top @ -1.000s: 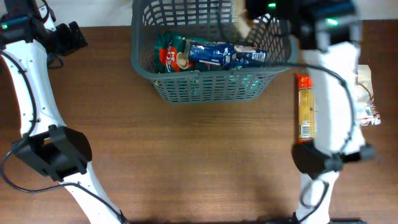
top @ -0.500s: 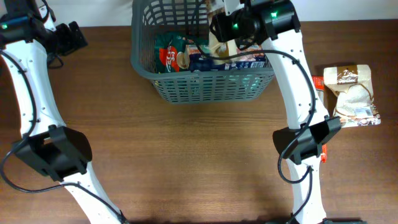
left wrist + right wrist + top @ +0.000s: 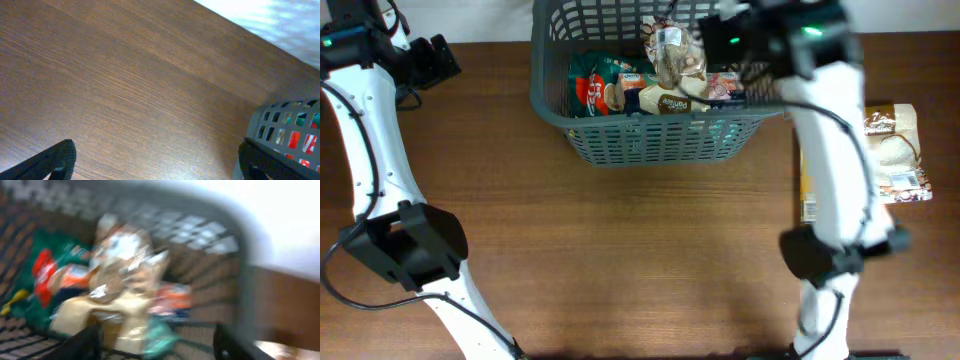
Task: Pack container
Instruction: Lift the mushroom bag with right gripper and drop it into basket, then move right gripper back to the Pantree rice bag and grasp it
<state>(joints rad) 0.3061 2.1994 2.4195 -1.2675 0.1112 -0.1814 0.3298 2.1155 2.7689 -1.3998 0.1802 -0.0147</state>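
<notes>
The container (image 3: 650, 140) sits at the far edge of the surface (image 3: 620, 260), and a tan snack bag (image 3: 672, 70) lies atop the packets (image 3: 592, 90) inside it. Just above hangs the right hand (image 3: 155, 346), whose blurred fingers (image 3: 80, 342) look spread and released, likely to let the bag settle. The left hand (image 3: 160, 161) hangs spread and empty well aside, out of the other arm's way

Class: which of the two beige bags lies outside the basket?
The brown-and-white bag at the table's right edge; the other beige bag lies inside the container atop other packets.
</notes>
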